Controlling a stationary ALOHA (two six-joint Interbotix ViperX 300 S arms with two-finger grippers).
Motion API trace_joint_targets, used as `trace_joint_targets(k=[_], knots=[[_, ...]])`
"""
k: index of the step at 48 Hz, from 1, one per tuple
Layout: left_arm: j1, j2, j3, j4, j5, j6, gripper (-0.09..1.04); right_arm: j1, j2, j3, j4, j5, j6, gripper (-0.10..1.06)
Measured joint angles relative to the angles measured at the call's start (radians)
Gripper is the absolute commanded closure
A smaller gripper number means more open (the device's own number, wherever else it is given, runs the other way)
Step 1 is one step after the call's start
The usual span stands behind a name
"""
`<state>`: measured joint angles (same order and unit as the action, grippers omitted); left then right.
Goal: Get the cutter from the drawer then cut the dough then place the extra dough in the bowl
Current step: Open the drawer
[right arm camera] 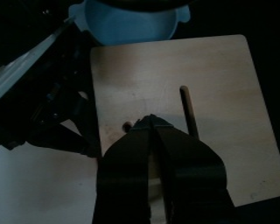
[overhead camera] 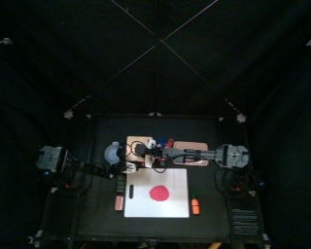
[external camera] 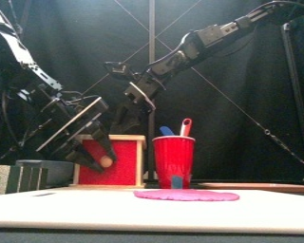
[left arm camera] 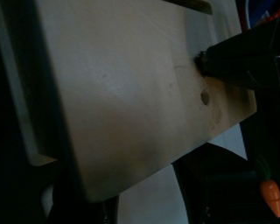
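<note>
Presently the right gripper (right arm camera: 157,131) is set down on the top of the pale wooden box (right arm camera: 219,79), just beside the box's slot, with its jaws drawn together and nothing seen between them. The left gripper (external camera: 98,142) is held close before the red drawer front (external camera: 123,166), near its small knob; its jaws are parted. The blue-grey bowl (right arm camera: 130,19) is found just beside the box, on the left arm's side. The pink dough (external camera: 186,196) is laid flat on the white cutting board (external camera: 142,214), in front of the box and well apart from both grippers.

The black table (overhead camera: 86,220) bears a white board (overhead camera: 178,206), wooden box (right arm camera: 213,79) and bowl (right arm camera: 125,17).
</note>
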<state>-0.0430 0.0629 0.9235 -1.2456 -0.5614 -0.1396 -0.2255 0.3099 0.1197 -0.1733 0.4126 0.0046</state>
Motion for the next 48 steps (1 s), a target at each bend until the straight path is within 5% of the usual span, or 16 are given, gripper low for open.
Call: trace_joint_targets(k=[16, 48], knots=[[0.0, 0.002, 0.0, 0.002, 0.002, 0.0, 0.5, 0.002, -0.002, 0.003, 0.0, 0.002, 0.0, 0.93], [-0.146, 0.002, 0.006, -0.006, -0.02, -0.002, 0.52, -0.002, 0.0, 0.003, 0.0, 0.002, 0.002, 0.93]])
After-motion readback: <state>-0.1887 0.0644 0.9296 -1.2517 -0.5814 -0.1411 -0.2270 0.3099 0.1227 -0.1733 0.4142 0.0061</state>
